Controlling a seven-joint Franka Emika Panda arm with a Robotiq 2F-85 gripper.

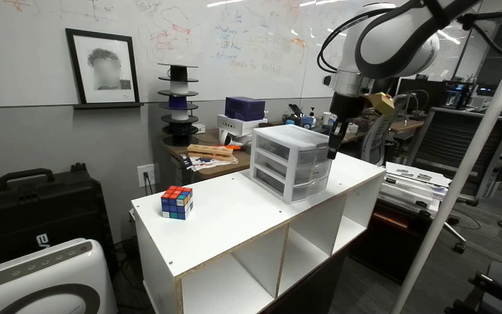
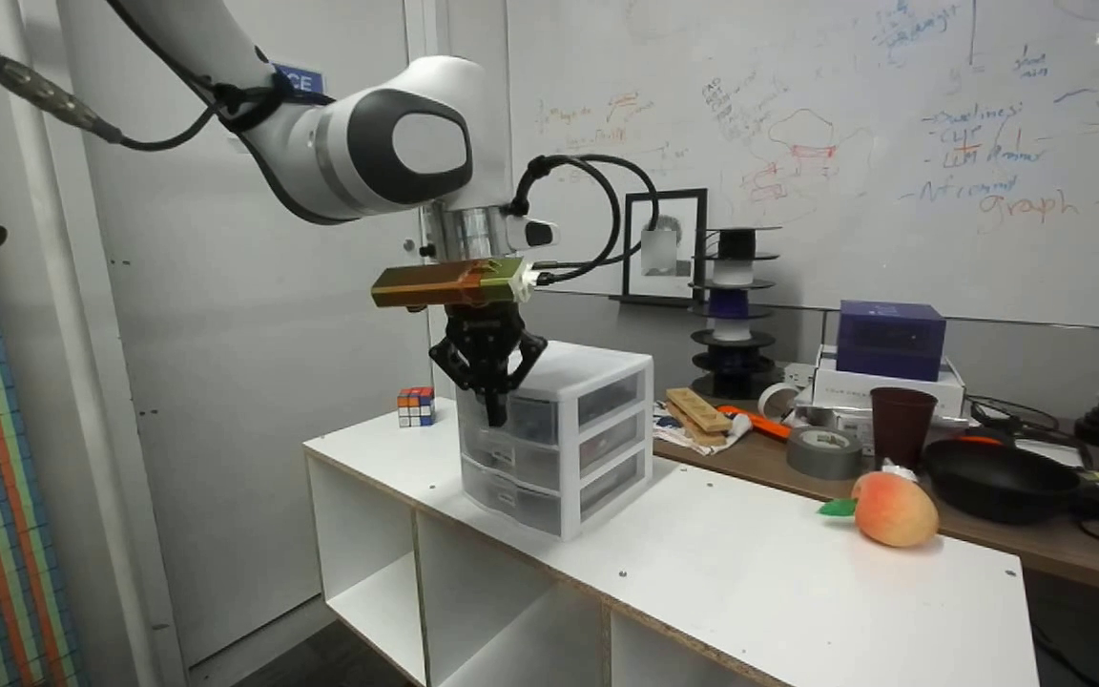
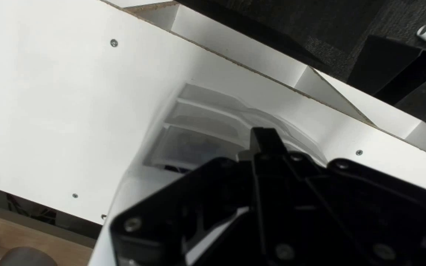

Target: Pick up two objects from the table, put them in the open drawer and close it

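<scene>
The white table (image 1: 225, 213) carries the white-framed three-tier drawer unit (image 1: 294, 136). The unit's translucent top drawer (image 2: 532, 422) looks pushed in, about flush with those below. In the wrist view a narrow dark gap runs along the top edge of this drawer (image 3: 194, 146), and a dark bluish blur shows through its front. My gripper (image 2: 495, 408) points down just in front of the top drawer. Its fingers are together, with nothing seen between them. The fingertips also show in an exterior view (image 1: 332, 151) and in the wrist view (image 3: 266, 135). Whether they touch the drawer I cannot tell.
A Rubik's cube (image 1: 177, 203) sits at one end of the table top. A peach-like fruit with a green leaf (image 2: 895, 510) lies near the opposite end. A brown desk (image 2: 798, 468) with tape, a cup and a pan stands along the back edge.
</scene>
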